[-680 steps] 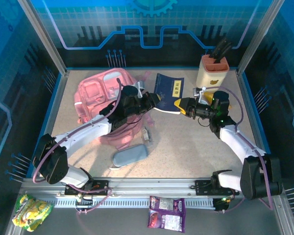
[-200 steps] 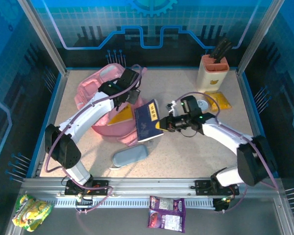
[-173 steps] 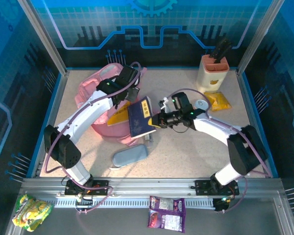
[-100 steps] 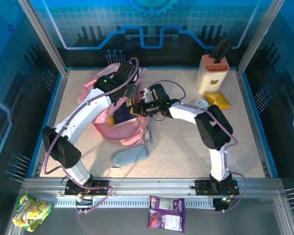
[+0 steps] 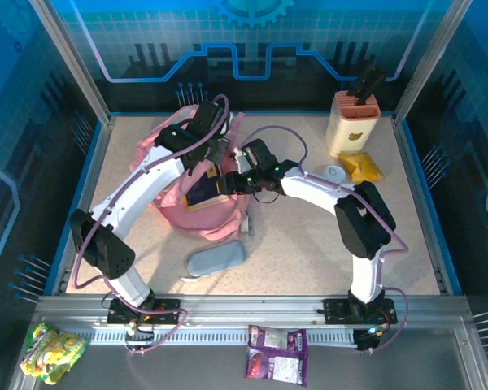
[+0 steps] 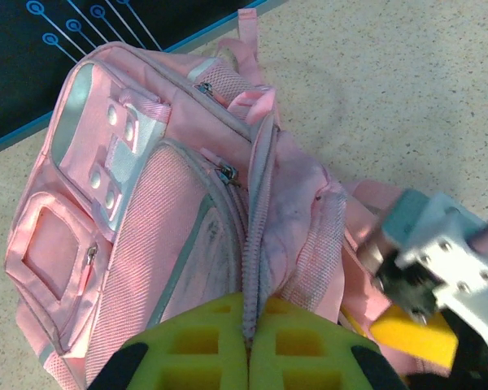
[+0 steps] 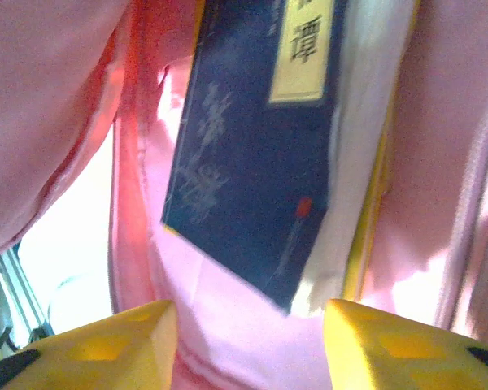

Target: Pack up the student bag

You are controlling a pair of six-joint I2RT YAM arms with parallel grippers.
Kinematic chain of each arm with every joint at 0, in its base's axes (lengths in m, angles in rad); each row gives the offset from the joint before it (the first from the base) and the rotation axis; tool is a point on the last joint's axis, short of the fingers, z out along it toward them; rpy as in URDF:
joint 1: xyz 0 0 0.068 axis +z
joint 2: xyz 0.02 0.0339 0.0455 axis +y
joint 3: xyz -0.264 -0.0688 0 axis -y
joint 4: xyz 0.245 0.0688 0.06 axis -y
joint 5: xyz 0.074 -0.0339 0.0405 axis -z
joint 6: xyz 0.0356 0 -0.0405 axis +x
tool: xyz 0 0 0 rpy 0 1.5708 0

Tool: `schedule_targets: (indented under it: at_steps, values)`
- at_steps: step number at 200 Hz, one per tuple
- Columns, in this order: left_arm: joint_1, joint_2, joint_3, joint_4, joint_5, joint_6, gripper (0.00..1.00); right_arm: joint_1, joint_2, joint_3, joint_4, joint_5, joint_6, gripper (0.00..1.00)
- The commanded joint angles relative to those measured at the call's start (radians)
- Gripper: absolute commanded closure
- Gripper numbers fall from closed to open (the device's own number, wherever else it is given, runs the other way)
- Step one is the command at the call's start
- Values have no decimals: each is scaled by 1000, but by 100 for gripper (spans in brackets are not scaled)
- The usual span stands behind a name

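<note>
Your left gripper (image 6: 248,337) is clamped on the student bag (image 5: 197,218). Its two pads are pressed together on the zip tape at the rim of the main opening, and the bag's pocketed front hangs away in front of the fingertips. That pinch is what holds the mouth up and open, so I judge it should not let go until this item is settled.

Just ahead of your right gripper (image 7: 246,317), inside the pink lining, a dark blue book (image 7: 252,162) leans against a yellow-edged book (image 7: 378,187) behind it. The right gripper's jaws stand apart and nothing is between them. The book's lower corner sits just beyond the tips, and I cannot see contact.

So the step in hand is loading the book, and it looks as good as delivered.

Your next move calls for a push of the book further into the bag, with the fingers closing.

On the near side of that gripper, apart from the bag, a grey-blue pencil case (image 5: 215,258) lies on the table. It seems a likely next pick.
</note>
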Motion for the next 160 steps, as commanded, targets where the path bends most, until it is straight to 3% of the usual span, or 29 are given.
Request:
schedule_targets:
  at_steps: [1, 39, 64, 113, 160]
  values:
    - [7, -21, 33, 94, -6, -15, 100, 20, 21, -37, -78, 46, -47, 59]
    - [9, -16, 48, 82, 5, -36, 100, 53, 114, 15, -39, 68, -55, 75]
    - [11, -6, 73, 62, 29, -58, 100, 54, 178, 77, 8, 108, -61, 77]
    - [12, 14, 93, 55, 54, -86, 100, 52, 200, 141, 77, 151, -77, 76]
    - [13, 20, 77, 49, 107, -139, 100, 35, -18, -93, 126, 90, -94, 64]
